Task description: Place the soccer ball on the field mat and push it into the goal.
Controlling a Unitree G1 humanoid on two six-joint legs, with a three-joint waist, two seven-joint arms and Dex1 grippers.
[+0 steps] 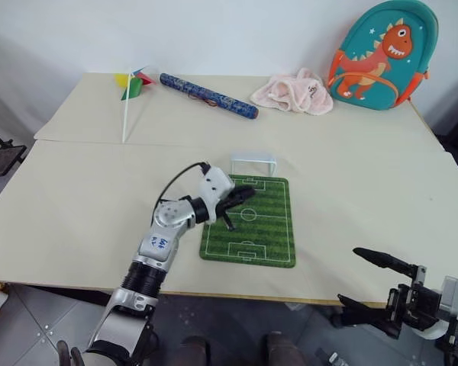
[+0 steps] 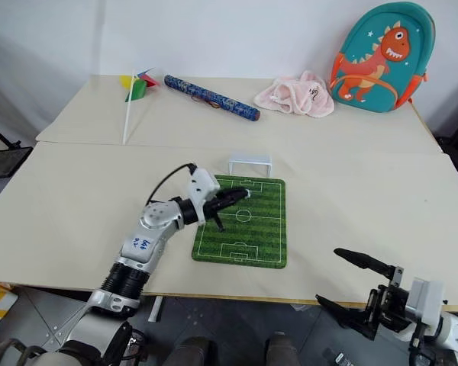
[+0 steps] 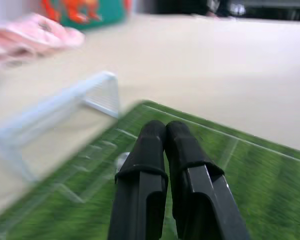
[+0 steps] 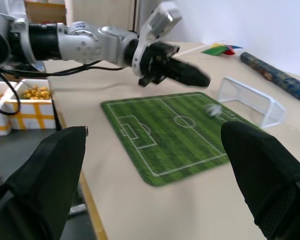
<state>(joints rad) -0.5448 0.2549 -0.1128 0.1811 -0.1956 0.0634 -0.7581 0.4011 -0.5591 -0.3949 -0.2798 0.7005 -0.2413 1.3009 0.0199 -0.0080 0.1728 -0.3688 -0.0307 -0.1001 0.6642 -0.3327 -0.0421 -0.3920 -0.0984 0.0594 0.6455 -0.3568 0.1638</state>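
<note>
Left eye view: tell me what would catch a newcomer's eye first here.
The green field mat lies near the table's front edge, with the left gripper, shut, hovering over its far half near the small white goal just beyond it. In the right wrist view a tiny soccer ball sits on the mat close to the goal. At the far right corner a teal dinosaur backpack leans against the wall, beside a pink cloth.

Head pair above; wrist views low.
</note>
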